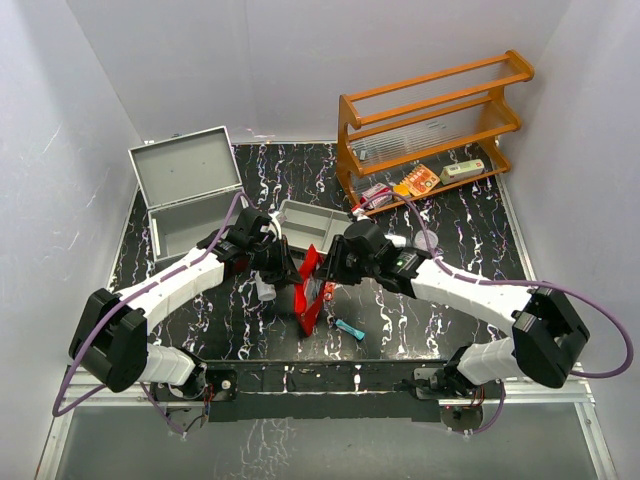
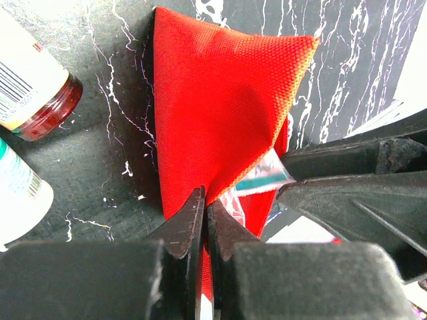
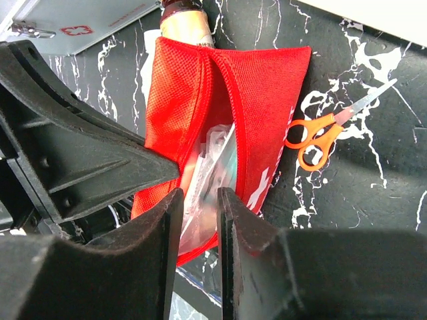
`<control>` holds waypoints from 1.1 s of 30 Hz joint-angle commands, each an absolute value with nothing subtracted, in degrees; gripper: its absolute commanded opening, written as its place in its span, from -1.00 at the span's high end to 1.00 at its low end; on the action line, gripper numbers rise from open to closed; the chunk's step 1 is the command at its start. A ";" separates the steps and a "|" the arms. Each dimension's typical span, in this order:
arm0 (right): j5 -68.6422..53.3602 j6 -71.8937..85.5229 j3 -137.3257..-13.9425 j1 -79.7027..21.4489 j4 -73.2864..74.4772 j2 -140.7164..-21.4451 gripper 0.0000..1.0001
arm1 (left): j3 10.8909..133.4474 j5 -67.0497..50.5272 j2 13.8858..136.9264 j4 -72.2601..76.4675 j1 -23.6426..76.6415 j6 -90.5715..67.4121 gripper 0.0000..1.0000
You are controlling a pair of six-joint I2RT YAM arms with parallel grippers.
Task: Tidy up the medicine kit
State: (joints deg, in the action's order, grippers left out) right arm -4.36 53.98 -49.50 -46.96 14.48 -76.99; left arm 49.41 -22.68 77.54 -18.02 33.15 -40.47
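Note:
The medicine kit (image 1: pixel 185 190) is a silver-grey metal case standing with its lid up at the back left; a corner of it shows in the right wrist view (image 3: pixel 73 20). At the table's middle, a red fabric pouch (image 1: pixel 314 288) is held up between both arms. My left gripper (image 2: pixel 205 200) is shut on the pouch's (image 2: pixel 220 107) edge seam. My right gripper (image 3: pixel 198 200) hovers at the pouch's (image 3: pixel 267 100) open mouth, jaws slightly apart. A clear plastic packet (image 3: pixel 213 160) sticks out of the pouch and lies loose in the gap between them.
A shallow grey divided tray (image 1: pixel 305 222) lies behind the pouch. Two bottles (image 2: pixel 33 80) (image 2: pixel 17 200) lie just left of it. Orange scissors (image 3: pixel 313 137) lie to its right. A small teal item (image 1: pixel 348 328) lies in front. A wooden shelf (image 1: pixel 430 120) with boxes stands back right.

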 commanded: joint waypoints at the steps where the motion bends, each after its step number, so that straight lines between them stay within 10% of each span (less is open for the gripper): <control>1: -0.93 52.25 -54.49 -48.64 16.97 -77.97 0.49 | 51.26 -22.72 76.18 -19.59 32.89 -39.47 1.00; 15: 4.37 50.79 -58.45 -52.17 21.96 -83.52 1.00 | 51.31 -22.76 76.46 -19.89 32.90 -39.20 1.00; 29: 0.88 49.16 -58.00 -53.61 18.49 -86.18 0.99 | 51.51 -22.28 76.49 -20.33 32.87 -38.91 1.00; 33: 3.02 49.15 -59.33 -53.55 19.58 -81.63 0.65 | 51.21 -21.72 76.36 -20.93 32.74 -38.46 1.00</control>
State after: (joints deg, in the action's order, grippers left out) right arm 1.43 49.74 -55.83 -53.30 21.61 -86.98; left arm 49.93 -22.46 77.54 -18.63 33.10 -39.62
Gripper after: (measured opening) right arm 0.105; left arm 0.009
